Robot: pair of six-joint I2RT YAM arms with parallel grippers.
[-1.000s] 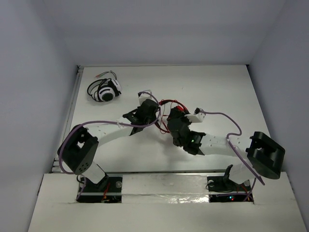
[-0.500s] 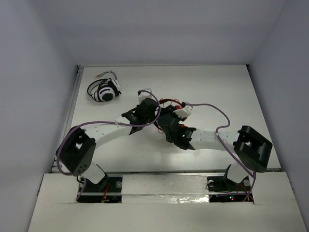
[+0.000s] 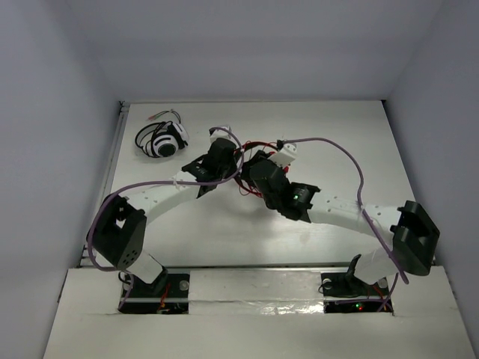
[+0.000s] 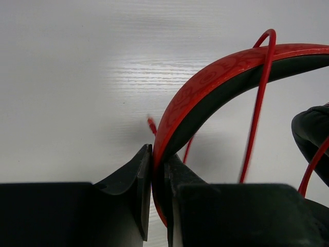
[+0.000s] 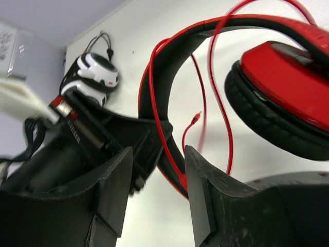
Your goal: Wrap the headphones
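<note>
The red headphones (image 5: 282,77) are held up just above the table's middle, mostly hidden under both grippers in the top view, where only bits of the headband, an ear cup and the red cable (image 3: 258,147) show. My left gripper (image 4: 158,154) is shut on the red, black-lined headband (image 4: 216,77) near its middle. My right gripper (image 5: 157,154) is open right beside it. The thin cable (image 5: 216,92) loops over the headband, and one strand runs down between the open jaws close to the right finger. The cable's plug (image 5: 197,118) hangs free. In the top view the two grippers (image 3: 224,161) (image 3: 258,170) nearly touch.
Black-and-white headphones (image 3: 162,140) lie at the far left of the table, also seen in the right wrist view (image 5: 95,72). A metal rail (image 3: 112,172) runs along the table's left edge. Grey walls close in the left, far and right sides.
My right gripper has gone from shut to open and shifted left and away, its elbow swinging out right. The left gripper, still shut on the headband, moved slightly farther away.
</note>
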